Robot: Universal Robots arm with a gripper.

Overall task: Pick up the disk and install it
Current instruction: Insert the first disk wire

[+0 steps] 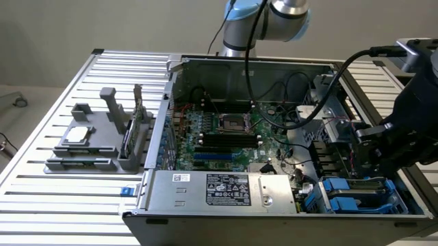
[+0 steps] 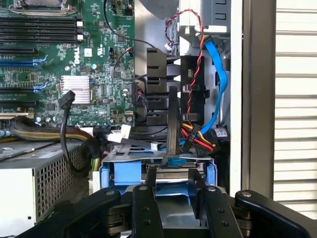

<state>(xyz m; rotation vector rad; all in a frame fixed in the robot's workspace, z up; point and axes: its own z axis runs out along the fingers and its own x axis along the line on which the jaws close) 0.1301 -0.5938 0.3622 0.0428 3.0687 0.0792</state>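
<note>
Gripper (image 2: 174,179): fingers set partway apart above the drive bay, not gripping the disk (image 2: 173,194), as far as you can read from the wrist view; disk sits low in the drive bay (image 1: 402,201) at the case corner on the exterior view's right, just beside the power supply (image 1: 219,190) and at the edge of the motherboard (image 1: 219,130); another blue carrier (image 1: 342,195) lies alongside it in the same bay; handling, judged: treat the disk as dense and rigid for its size, metal body that will not flex, shock-sensitive inside, so no knocks against the bay walls; carrier plastic is smoother and springier than the metal, so you should expect slight give at the rails; best hold is across the carrier's long sides near mid-length, clear of the label face and the connector end; the red, black and yellow power lead (image 2: 198,136) and blue data cable (image 2: 218,84) hang close behind the bay, a snag risk; appearance: flat silver-grey slab, blue frame around it, mostly hidden by the fingers.
</note>
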